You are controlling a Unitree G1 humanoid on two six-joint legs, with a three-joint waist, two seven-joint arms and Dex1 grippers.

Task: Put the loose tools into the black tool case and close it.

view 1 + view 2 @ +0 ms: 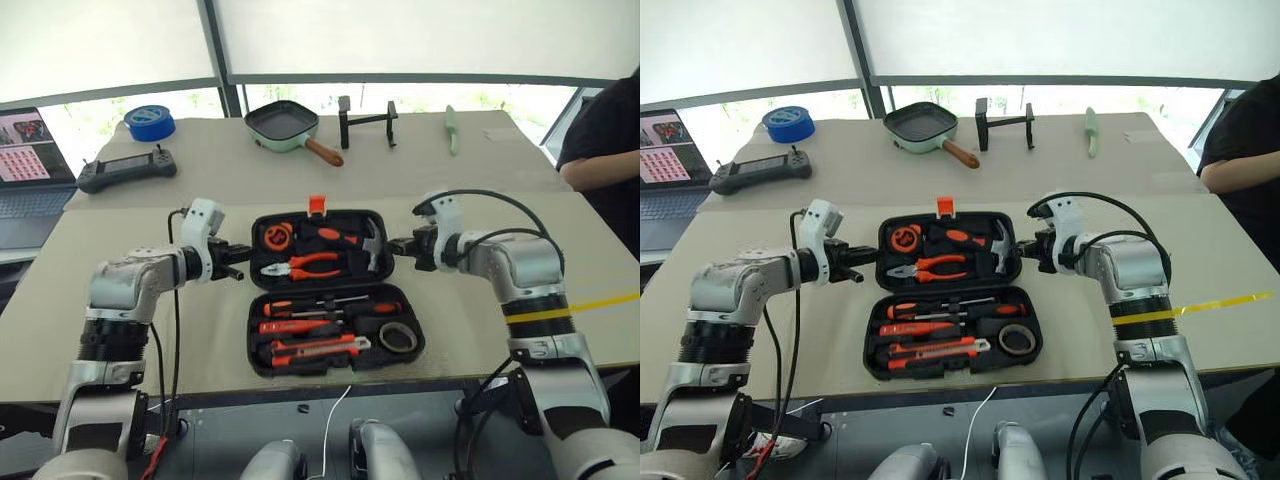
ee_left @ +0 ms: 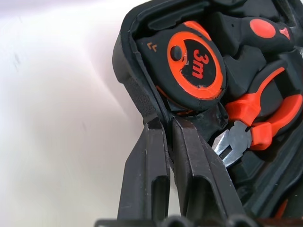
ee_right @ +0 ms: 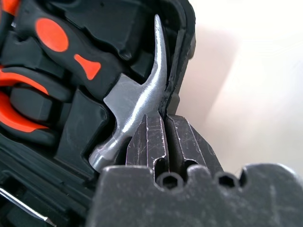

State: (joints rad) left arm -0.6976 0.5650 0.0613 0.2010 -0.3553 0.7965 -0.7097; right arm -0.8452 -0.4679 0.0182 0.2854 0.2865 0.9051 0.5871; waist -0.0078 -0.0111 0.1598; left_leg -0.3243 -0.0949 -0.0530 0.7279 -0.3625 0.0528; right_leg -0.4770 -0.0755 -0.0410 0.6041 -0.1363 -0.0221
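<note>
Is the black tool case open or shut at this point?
Open: the black tool case lies spread flat, tools showing in both halves. Each pincer, left and right, pinches the far half's rim.

The beige table (image 1: pixel 120 330) carries the open black tool case (image 1: pixel 262 352), pan (image 1: pixel 283 124), blue tape (image 1: pixel 150 122).

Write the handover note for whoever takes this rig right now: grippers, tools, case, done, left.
Left gripper: fingers shut on the left edge of the black tool case, on its far half, beside the tape measure.
Right gripper: fingers shut on that half's right edge, next to the hammer.
Tools: screwdrivers, utility knife and small black tape roll sit in the near half.
Done: loose tools are stowed.
Left: fold the gripped half over the near one and fasten the orange latch.
</note>
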